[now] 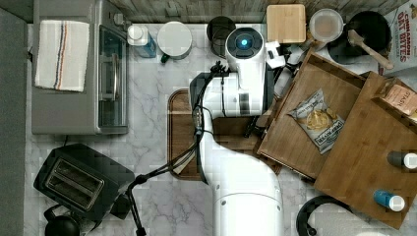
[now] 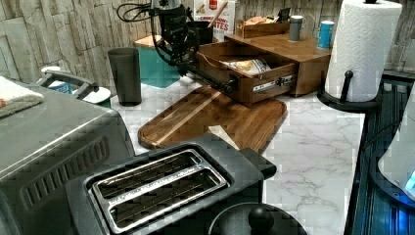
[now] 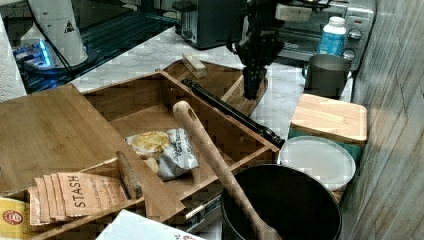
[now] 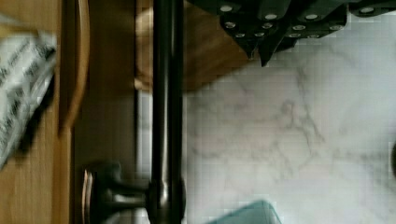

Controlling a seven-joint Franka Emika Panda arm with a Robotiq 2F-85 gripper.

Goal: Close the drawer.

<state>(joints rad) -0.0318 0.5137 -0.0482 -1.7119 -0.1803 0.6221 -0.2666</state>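
The black tool [image 3: 251, 87] hangs point-down from the white arm, just outside the drawer's front. In the wrist view its fingertips [image 4: 254, 44] sit close together with nothing between them, so it reads as shut and empty, hovering over the white marbled bench [image 4: 280, 130] beside the long black bar handle [image 4: 166, 93]. The gap to the handle is small, though I cannot tell whether they touch.

That handle runs along the front of the large shallow medium-brown wooden drawer [image 1: 314, 83], which stands pulled well out from its wooden cabinet [image 1: 364, 162]. The drawer's front reaches over the dark rounded-corner wooden tray [image 2: 215, 117] on the bench. Inside the drawer lies a crumpled grey-and-white snack bag [image 3: 165, 150].

The likely next step is a push on the handle or front panel, square to the slides. The risks, as I judge them:
- A push placed near one end of the handle could rack the drawer on its slides and jam it.
- A low pass might drag the fingertips on the tray.
- Contact with the round bar may slip over or under it.
- The light-wood spoon [image 3: 215, 160] leaning from the black pot [image 3: 285, 205] stands near the drawer's wall and could snag.
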